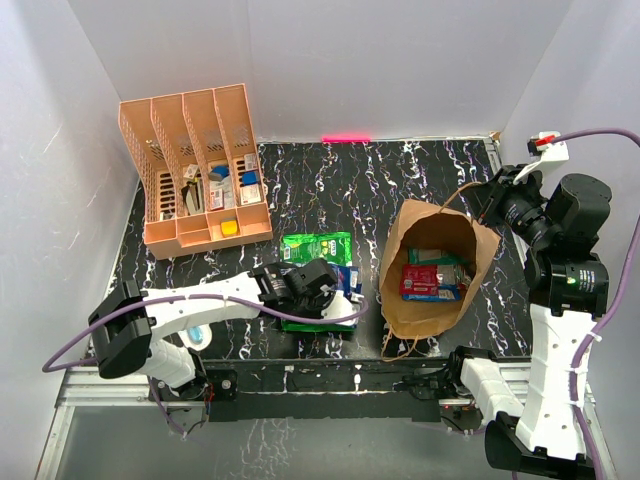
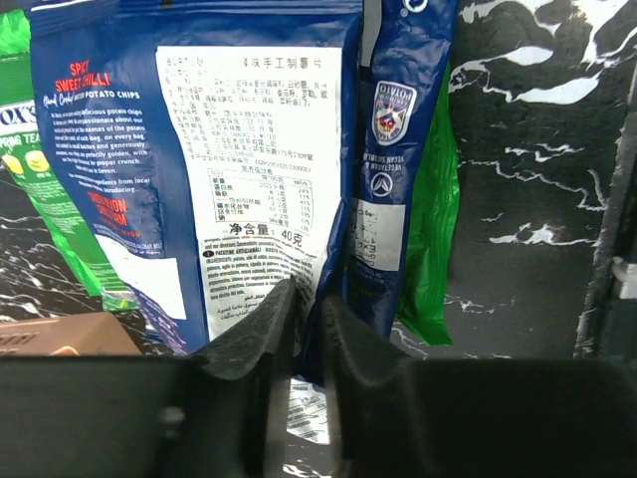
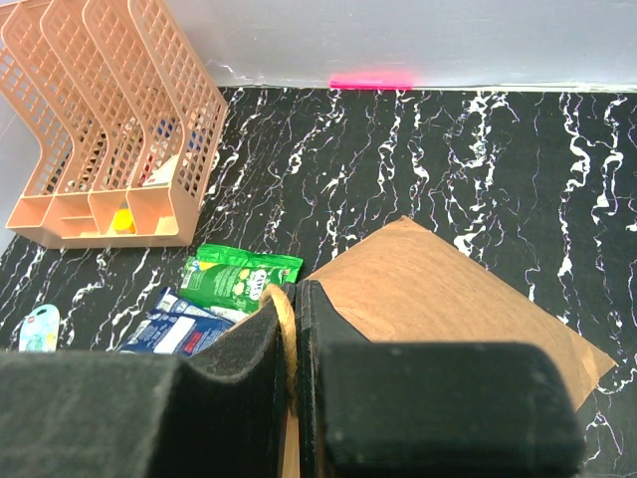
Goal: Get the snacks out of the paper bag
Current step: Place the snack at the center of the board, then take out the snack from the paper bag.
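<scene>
The brown paper bag (image 1: 398, 250) stands open at centre right, with a red packet (image 1: 430, 284) and a green packet (image 1: 432, 257) inside. My right gripper (image 1: 488, 205) is at its top right, shut on the bag's twisted paper handle (image 3: 287, 324). The bag's side (image 3: 438, 289) shows at the lower right of the right wrist view. My left gripper (image 1: 335, 290) is slightly open at the lower edge of a blue snack packet (image 2: 199, 149). That packet lies over green packets (image 1: 315, 247) left of the bag. A green packet (image 2: 428, 219) shows behind it.
The peach-orange organiser (image 1: 195, 165) with small stationery stands at the back left. A light-blue and white oval gadget (image 1: 198, 335) lies near the left arm. White walls close in three sides. A pink tape mark (image 1: 345, 137) is at the back edge.
</scene>
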`<state>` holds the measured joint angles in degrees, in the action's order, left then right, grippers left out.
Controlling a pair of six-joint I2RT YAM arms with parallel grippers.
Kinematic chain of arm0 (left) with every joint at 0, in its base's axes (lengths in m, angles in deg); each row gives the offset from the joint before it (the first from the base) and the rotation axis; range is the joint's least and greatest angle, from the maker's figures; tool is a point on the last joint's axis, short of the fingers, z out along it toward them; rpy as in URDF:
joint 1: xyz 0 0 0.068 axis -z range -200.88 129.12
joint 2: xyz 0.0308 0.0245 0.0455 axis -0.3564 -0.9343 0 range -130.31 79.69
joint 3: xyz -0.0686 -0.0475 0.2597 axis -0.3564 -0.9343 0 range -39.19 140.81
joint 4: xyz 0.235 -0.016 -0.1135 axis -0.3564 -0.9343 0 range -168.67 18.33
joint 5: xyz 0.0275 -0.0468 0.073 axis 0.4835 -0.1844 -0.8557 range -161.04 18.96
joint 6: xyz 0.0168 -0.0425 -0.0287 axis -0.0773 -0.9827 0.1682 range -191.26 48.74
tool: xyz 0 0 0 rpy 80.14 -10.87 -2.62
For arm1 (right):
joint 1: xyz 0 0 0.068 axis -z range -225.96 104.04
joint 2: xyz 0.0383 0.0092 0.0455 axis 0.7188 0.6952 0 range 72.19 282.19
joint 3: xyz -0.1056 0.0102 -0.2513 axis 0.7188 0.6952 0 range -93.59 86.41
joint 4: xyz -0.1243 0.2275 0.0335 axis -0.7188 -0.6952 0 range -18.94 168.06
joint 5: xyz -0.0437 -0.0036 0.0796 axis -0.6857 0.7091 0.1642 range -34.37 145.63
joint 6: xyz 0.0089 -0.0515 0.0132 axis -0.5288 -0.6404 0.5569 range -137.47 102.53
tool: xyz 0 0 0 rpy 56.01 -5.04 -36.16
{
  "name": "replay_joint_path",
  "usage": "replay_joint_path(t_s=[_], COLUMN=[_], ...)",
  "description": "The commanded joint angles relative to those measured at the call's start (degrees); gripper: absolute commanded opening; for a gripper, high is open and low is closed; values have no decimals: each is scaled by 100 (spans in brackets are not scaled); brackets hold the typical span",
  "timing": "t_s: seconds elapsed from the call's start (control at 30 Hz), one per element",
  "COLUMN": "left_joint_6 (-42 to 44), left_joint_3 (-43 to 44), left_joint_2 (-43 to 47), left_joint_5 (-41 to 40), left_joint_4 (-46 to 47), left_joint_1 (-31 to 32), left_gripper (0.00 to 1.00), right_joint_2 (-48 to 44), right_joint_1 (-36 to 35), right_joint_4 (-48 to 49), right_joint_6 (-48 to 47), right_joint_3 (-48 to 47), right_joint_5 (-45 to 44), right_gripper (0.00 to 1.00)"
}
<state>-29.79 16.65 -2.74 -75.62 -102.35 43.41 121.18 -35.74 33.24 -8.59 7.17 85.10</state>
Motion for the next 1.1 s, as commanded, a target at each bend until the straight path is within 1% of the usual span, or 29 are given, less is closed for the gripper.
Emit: replay_joint_path(t_s=[0.0,0.1,0.2,0.27,0.4,0.43,0.53,0.63,0.7,0.83,0.87,0.9,0.93,1.0,1.07], left_joint_6=[-525,-682,-791,-902,-1329,-1423,-1592,-1629,-1908,-2927,-3070,-3088,-2926,-2378,-2018], left_joint_3=[382,752,1072,1360,1864,1903,1871,1689,1742,1492,1374,1287,1262,1384,1642], left_joint_2=[124,315,640,846,1191,1227,1383,1616,1639,1587,1524,1418,1262,772,138], left_joint_5=[79,-41,-165,84,1119,1241,1168,1236,1456,1890,1867,1635,1289,553,145], left_joint_4=[-250,-254,-155,-184,-224,-284,-434,-156,162,1885,2317,2705,2957,3200,3282], left_joint_1=[13,13,11,13,16,20,16,22,26,231,406,668,948,1503,1756], left_gripper=[24,38,46,49,50,50,49,50,50,50,50,50,50,50,48], right_joint_2=[-23,-28,-24,-31,-48,-48,-63,-50,-46,-68,-66,-66,-69,-66,-68], right_joint_1=[-28,-29,-33,-37,-37,-35,-34,-35,-32,-37,-37,-35,-37,-32,-37], right_joint_4=[447,448,448,448,446,441,408,430,443,441,430,430,430,453,464], right_joint_6=[-80,-80,-93,-92,-85,-87,-89,-77,-53,-48,-46,-49,-39,-15,24], right_joint_3=[-159,-166,-149,-145,-119,-122,-165,-155,-125,-82,-95,-112,-124,-127,-128], right_joint_5=[-32,-36,-45,-48,-35,-42,-58,-20,24,36,50,88,149,316,388], right_gripper=[8,8,8,8,8,8,8,8,8,8,8,8,8,8,8])
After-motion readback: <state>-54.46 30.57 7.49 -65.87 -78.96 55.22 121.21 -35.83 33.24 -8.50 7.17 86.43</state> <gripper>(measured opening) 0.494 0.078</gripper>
